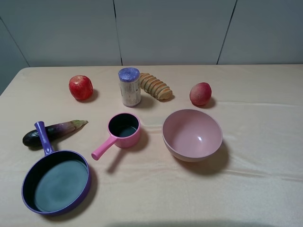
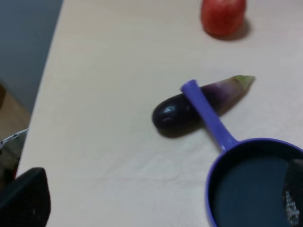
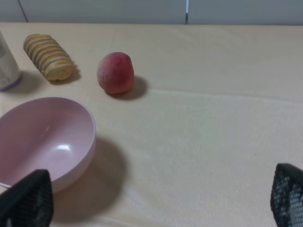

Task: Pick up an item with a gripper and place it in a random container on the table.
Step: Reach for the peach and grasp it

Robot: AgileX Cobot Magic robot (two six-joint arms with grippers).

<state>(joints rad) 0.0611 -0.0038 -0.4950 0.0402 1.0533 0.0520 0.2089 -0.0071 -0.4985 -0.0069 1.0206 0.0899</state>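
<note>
**Peach (image 1: 200,93) untouched at the far right, both claws wide open**

It sits on the table (image 1: 265,189) at the far right, on its own. Closest neighbour is the pink bowl (image 1: 192,135), nearer and slightly left. Further left along the far side are a ridged bread roll (image 1: 155,86), a purple-capped can (image 1: 129,86) and the red apple (image 1: 80,87). The purple frying pan (image 1: 56,182) is way over at the near left, its handle lying across an eggplant (image 1: 52,131). The little pink saucepan (image 1: 122,131) sits between pan and bowl.

Right gripper (image 3: 157,196) hangs on the near side of the peach, jaws spread wide, nothing in them. Left gripper (image 2: 159,198) is the same over by the pan, gaping and empty.

Worries: the peach is round, so one finger landing first probably rolls it away. The pan is the whole table away, so a weak pinch could drop it en route. A sloppy descent could also clip that handle and drag the eggplant.
</note>
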